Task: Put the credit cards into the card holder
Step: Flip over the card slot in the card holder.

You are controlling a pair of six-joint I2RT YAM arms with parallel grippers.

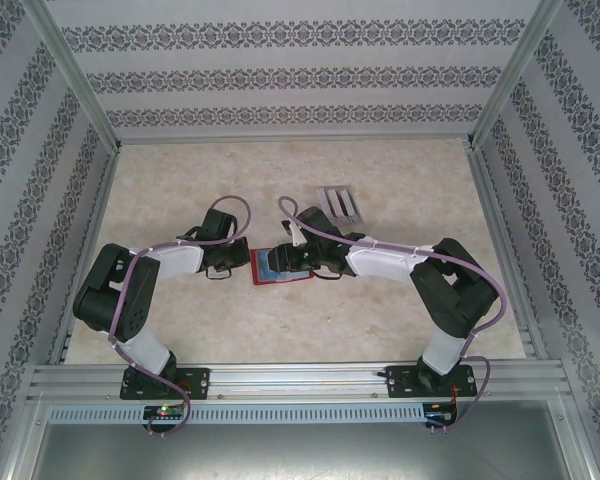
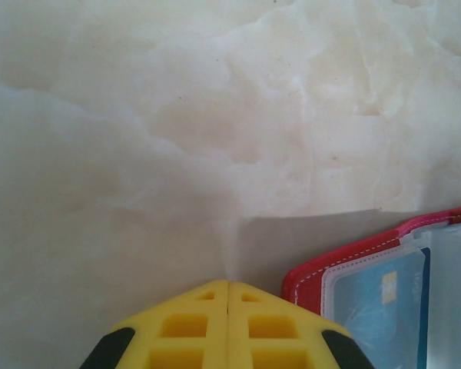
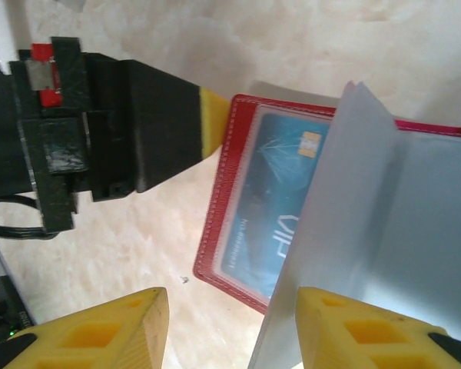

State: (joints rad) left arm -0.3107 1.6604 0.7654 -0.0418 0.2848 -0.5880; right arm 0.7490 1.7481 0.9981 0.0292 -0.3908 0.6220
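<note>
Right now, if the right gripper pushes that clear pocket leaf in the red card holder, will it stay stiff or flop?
Probably floppy: the clear pocket leaf stands thin and translucent off the open card holder. Likely light and slick, given its smooth plastic, so the open right gripper may slip off.

Left gripper (image 2: 228, 286) is pressing its fingers together; right gripper (image 3: 230, 301) is holding fingers apart; both arms are reaching inward.

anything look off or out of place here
Nothing spilled or broken. The card holder lies open with one clear pocket leaf standing up rather than flat, and the plastic over the blue card looks creased. The credit cards stand in a row beyond it.
</note>
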